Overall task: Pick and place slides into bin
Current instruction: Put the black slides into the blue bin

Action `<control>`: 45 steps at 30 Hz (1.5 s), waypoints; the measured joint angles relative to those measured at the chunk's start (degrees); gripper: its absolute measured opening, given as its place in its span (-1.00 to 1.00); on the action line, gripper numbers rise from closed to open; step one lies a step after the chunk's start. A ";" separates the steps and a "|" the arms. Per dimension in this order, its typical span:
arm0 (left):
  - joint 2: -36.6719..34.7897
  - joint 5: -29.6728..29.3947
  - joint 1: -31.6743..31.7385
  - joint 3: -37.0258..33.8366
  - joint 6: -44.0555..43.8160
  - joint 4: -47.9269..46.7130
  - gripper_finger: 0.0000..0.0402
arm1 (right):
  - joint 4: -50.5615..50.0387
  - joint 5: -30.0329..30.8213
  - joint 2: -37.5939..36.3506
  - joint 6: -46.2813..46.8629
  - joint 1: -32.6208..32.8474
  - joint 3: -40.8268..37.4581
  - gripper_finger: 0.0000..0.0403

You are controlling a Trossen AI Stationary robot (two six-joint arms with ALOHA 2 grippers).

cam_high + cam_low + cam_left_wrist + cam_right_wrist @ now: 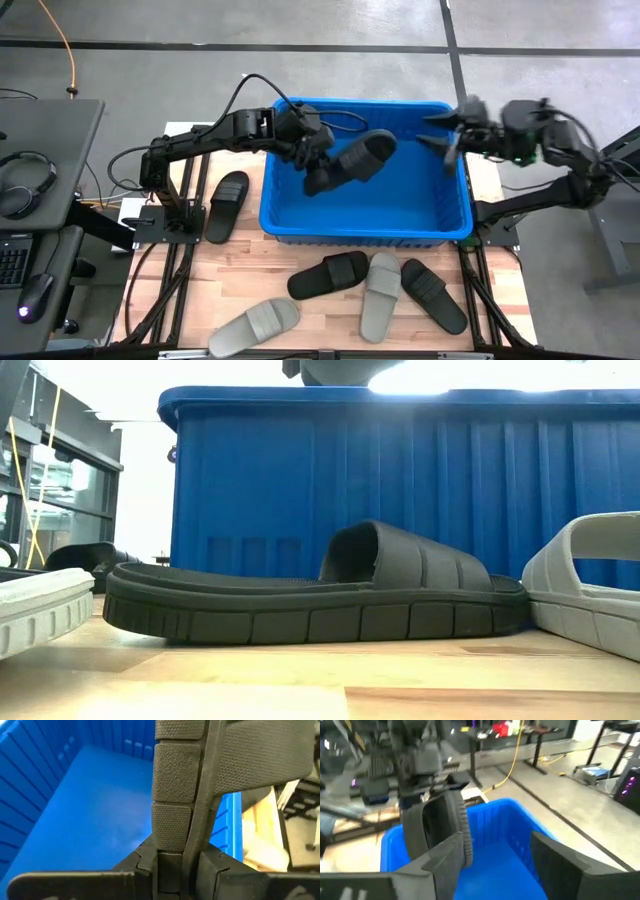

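A black slide (358,158) hangs over the left half of the blue bin (455,215). My left gripper (316,168) is shut on it, reaching in over the bin's left wall. The right wrist view shows this slide (440,827) hanging below that gripper, above the bin floor. Over the bin's right rim, my right gripper (447,133) stands open with nothing between its fingers (555,862). Five more slides lie flat on the table. One black slide (227,205) is left of the bin. In front of it lie a black one (330,275), a grey one (380,295), another black one (435,295) and another grey one (255,325). My left gripper pinches the black slide by one end of its sole (172,847) between its two fingers, across the sole's thickness. The sole runs on from the fingers along their length, its blocky side wall (172,790) toward the camera. It slants down to the right, clear of the bin.
The bin's floor (100,820) is bare where it shows. In the low view a black slide (310,600) lies right before the bin's near wall (400,480), with grey slides at either side. A desk with headphones stands off the table's left.
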 joint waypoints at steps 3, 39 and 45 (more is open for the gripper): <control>0.00 0.19 0.57 0.00 -4.53 3.78 -0.68 | 0.00 0.01 -2.12 1.53 0.00 0.00 0.12; 8.44 13.49 7.48 0.07 -52.81 31.58 -0.72 | 4.03 22.24 14.28 -27.45 5.27 0.00 -0.03; 8.57 13.37 7.48 -0.04 -55.99 33.62 -0.72 | 3.28 28.16 15.45 -29.99 5.31 0.00 -0.03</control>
